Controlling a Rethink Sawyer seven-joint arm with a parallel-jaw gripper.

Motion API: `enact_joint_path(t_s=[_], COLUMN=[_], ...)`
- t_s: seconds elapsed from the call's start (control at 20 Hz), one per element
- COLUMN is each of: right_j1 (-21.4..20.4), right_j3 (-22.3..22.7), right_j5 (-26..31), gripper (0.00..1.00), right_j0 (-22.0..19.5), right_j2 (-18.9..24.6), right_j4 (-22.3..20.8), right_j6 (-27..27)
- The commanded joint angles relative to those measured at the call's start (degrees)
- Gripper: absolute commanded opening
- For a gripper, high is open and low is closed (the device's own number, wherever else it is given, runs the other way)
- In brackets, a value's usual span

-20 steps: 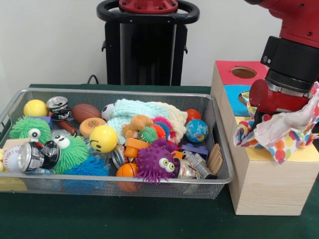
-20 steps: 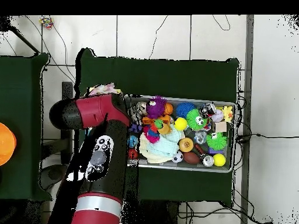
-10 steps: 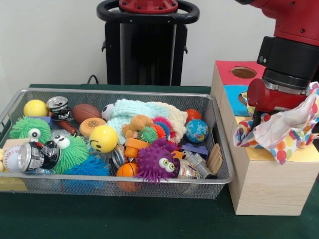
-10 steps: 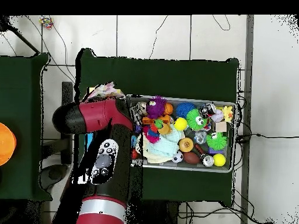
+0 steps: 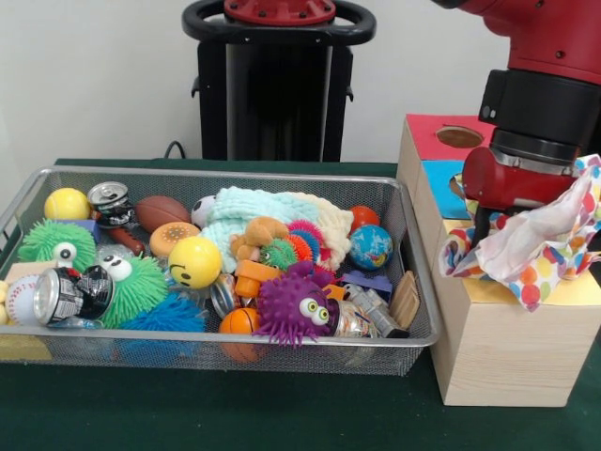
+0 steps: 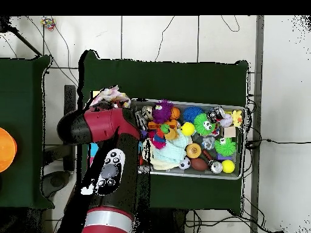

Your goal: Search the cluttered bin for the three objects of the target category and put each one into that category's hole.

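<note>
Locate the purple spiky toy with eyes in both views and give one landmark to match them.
Front view: purple spiky toy at the bin's near wall, right of centre.
Overhead view: purple spiky toy at the bin's top edge, near its left end.
Shared landmark: the orange basketball right beside it.

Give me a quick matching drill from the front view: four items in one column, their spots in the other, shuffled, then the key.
Items:
1. polka-dot cloth
2. purple spiky toy
3. small yellow ball
4. globe ball

Places:
A. far left corner of the wire bin
B. hanging at the arm's end over the wooden box
C. against the bin's right wall, below the orange ball
D. at the bin's near edge, beside the mini basketball

Pairs: 1-B, 2-D, 3-A, 4-C
</note>
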Motion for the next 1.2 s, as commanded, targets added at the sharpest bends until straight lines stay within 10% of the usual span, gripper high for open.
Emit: enact_joint_path(t_s=[0.05,0.3,0.5,1.2], right_j1=[10.5,10.3,15.7,12.5], right_j3=[15.3,15.8,17.2,15.8], right_j5=[0.4,0.7,-12.4,-8.2], gripper=[1.0,1.0,1.0,1.0], right_j0=[-2.1,-0.8,-5.6,-0.7], right_j2=[11.8,10.8,15.4,9.9], right_j4=[-4.6,-4.2,-2.8,0.0], right_j6=[0.6,2.2,6.1,9.8])
